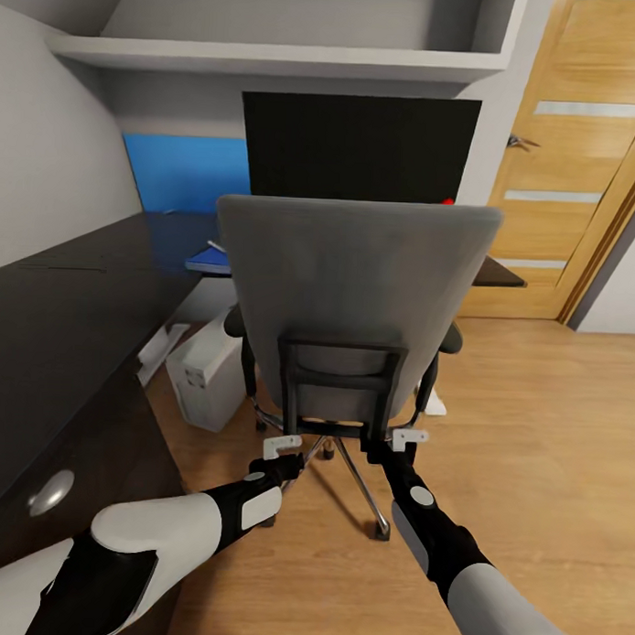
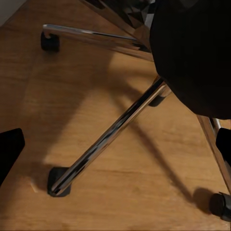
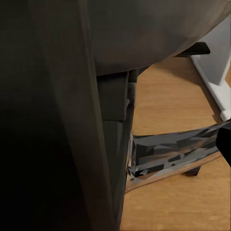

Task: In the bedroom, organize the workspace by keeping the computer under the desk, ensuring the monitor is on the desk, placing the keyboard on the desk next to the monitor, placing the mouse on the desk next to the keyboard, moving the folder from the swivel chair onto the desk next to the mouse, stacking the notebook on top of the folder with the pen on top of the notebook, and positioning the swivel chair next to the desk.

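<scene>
**Op:** At the back of the swivel chair (image 1: 355, 291), both arms are out low. I've got the left hand (image 1: 284, 447) and right hand (image 1: 407, 440) at the bottom edge of the black bracket behind the backrest, one at each lower corner.

**Eng:** Hand state?

**Op:** Can't tell for either. In the head view I only see black finger tips against the bracket. Whether they're closed on it or just touching, I can't resolve. The left wrist view looks down at the chrome spokes (image 2: 110, 134) and casters on the wood floor (image 2: 57, 106). The right wrist view is mostly the dark bracket and the underside of the seat.

**Eng:** Where's the chair relative to the tabletop?

**Op:** It faces the far run of the tabletop (image 1: 71, 300) and sits close to it. The monitor (image 1: 360, 147) stands on that run, directly beyond the backrest, red light at its lower right corner.

**Eng:** Other items?

**Op:** The computer (image 1: 208, 369) is on the floor left of the chair, at the inner corner of the L, partly under the tabletop edge. The folder (image 1: 208, 257) lies flat on the tabletop, left of the backrest, with something thin and pale on top that I can't identify. The drawer knob (image 1: 50, 493) is near left.
</scene>
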Tool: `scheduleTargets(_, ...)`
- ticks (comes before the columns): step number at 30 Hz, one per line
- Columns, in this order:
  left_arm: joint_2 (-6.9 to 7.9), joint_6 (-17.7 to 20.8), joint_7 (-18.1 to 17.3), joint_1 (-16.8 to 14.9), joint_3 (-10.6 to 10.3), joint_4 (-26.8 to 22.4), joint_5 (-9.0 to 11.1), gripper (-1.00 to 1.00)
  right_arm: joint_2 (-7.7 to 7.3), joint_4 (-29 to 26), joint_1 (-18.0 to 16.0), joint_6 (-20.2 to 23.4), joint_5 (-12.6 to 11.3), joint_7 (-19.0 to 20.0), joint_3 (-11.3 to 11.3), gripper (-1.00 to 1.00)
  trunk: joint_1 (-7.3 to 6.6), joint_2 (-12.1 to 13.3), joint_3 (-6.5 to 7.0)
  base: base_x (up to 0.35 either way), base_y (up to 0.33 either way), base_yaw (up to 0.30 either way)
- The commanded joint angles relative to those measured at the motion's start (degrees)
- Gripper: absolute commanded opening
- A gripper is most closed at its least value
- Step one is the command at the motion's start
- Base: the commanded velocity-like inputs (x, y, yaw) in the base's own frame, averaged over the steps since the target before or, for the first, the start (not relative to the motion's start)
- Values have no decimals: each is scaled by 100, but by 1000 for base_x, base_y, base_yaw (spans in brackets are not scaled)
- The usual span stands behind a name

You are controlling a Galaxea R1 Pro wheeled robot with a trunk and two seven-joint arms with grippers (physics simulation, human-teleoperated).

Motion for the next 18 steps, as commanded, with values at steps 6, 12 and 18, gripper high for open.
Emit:
scheduleTargets(6, 0, -34, 33, -8, -26, -10, 38, 100, -6, 11, -6, -29, -73, -45, 33, 100, 3, -2, -5, 331, -48, 0)
scheduleTargets(12, 0, -42, 48, -7, -26, -11, 38, 100, -7, 11, -6, -28, -71, -45, 33, 100, 3, -2, -5, 330, -90, 0)
scheduleTargets(18, 0, -41, 50, -6, -26, -9, 38, 100, -7, 11, -6, -29, -73, -45, 33, 100, 3, -2, -5, 98, -156, 0)
